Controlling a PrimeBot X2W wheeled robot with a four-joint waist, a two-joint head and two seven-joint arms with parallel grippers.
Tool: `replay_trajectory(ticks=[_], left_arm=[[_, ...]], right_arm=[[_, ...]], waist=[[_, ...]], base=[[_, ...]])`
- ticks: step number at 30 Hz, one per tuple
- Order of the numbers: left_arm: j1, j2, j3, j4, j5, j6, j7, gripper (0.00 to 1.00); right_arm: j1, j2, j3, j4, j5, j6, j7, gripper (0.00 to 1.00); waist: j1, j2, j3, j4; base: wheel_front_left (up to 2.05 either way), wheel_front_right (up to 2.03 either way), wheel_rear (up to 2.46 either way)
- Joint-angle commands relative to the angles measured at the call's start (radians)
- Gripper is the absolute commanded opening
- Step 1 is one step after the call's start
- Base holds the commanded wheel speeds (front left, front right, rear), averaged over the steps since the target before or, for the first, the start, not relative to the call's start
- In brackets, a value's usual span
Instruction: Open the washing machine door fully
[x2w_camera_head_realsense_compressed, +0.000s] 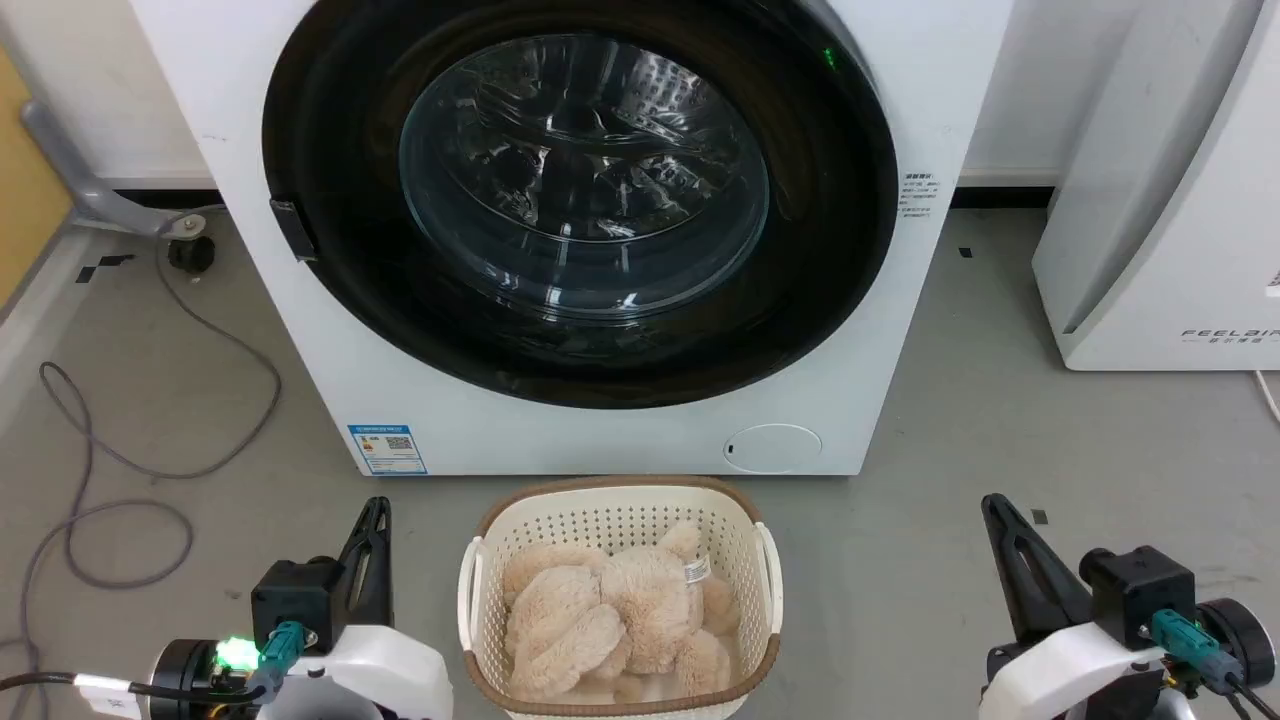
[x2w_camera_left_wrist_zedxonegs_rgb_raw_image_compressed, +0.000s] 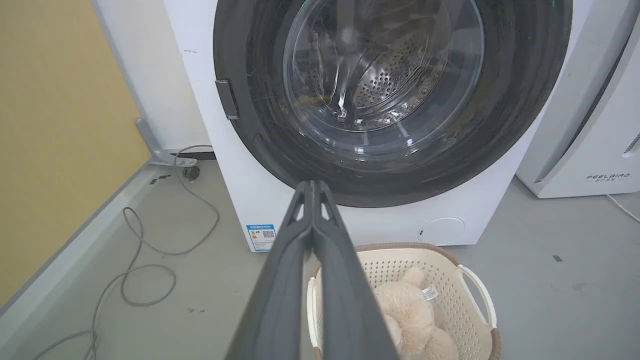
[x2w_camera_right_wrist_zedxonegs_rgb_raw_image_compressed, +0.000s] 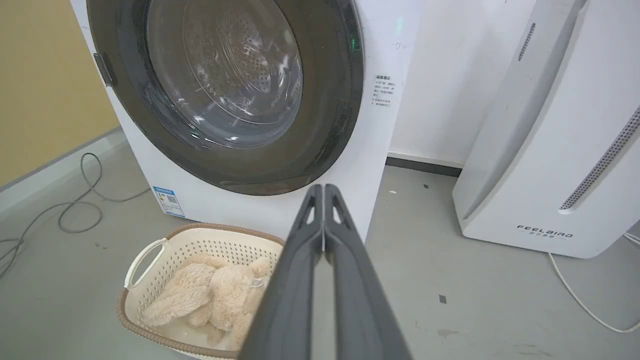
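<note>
washing machine door is shut, flush on the front of the washing machine, which stands at the far edge of the floor against the wall. task looks not started. small dark tab on the door's left rim is prob the pull point, so the hinge is likely on the right, that's a guess. left gripper is low at the floor's near-left, fingers pressed together, nothing in them; left wrist view shows the tips meeting. right gripper is the same at near-right, closed and empty. both are well apart from the door, one each side of the basket; reads as a rest pose leaving the middle free. basket sits just in front of the machine's bottom front edge, under the door, with a beige plush toy inside, likely staged for loading. it looks low enough for the door to swing over, not sure. white feelbird appliance is at the far-right, near the machine's right side, and could limit a full swing. grey cable is looped on the floor at left. left arm seems better placed for the tab.
</note>
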Motion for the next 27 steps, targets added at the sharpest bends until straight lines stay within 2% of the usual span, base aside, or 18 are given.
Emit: replay_trajectory(ticks=[1, 2, 3, 16, 17, 18, 27], left_arm=[[-0.012, 0.000, -0.002, -0.005, 0.003, -0.004, 0.000, 0.00], [-0.012, 0.000, -0.002, -0.005, 0.003, -0.004, 0.000, 0.00], [0.000, 0.000, 0.000, 0.000, 0.000, 0.000, 0.000, 1.00], [-0.007, 0.000, -0.020, 0.018, -0.014, 0.004, -0.022, 1.00], [-0.008, 0.000, -0.022, 0.020, -0.016, 0.005, -0.024, 1.00], [-0.009, 0.000, -0.024, 0.022, -0.017, 0.005, -0.026, 1.00], [-0.016, 0.000, -0.042, 0.039, -0.031, 0.010, -0.043, 1.00]], right_arm=[[-0.012, 0.005, 0.000, -0.005, -0.008, 0.001, 0.000, 0.00], [-0.012, 0.005, 0.000, -0.005, -0.008, 0.001, 0.000, 0.00], [0.000, 0.000, 0.000, 0.000, 0.000, 0.000, 0.000, 1.00], [0.004, 0.000, 0.000, 0.015, 0.019, 0.000, -0.016, 1.00], [0.004, 0.000, 0.000, 0.017, 0.021, 0.000, -0.017, 0.39], [0.004, 0.000, 0.000, 0.019, 0.023, 0.000, -0.019, 0.00], [0.003, 0.001, 0.001, 0.032, 0.044, 0.000, -0.032, 0.00]], waist=[[0.0000, 0.0000, 0.000, 0.000], [0.0000, 0.0000, 0.000, 0.000], [0.0000, 0.0000, 0.000, 0.000], [0.0000, 0.0000, 0.000, -0.001], [0.0000, 0.0000, -0.001, -0.001], [0.0000, 0.0000, -0.001, -0.001], [0.0000, 0.0000, -0.002, -0.003]], base=[[0.00, 0.00, 0.00], [0.00, 0.00, 0.00], [0.00, 0.00, 0.00], [0.00, 0.00, 0.00], [0.00, 0.00, 0.00], [0.00, 0.00, 0.00], [0.00, 0.00, 0.00]])
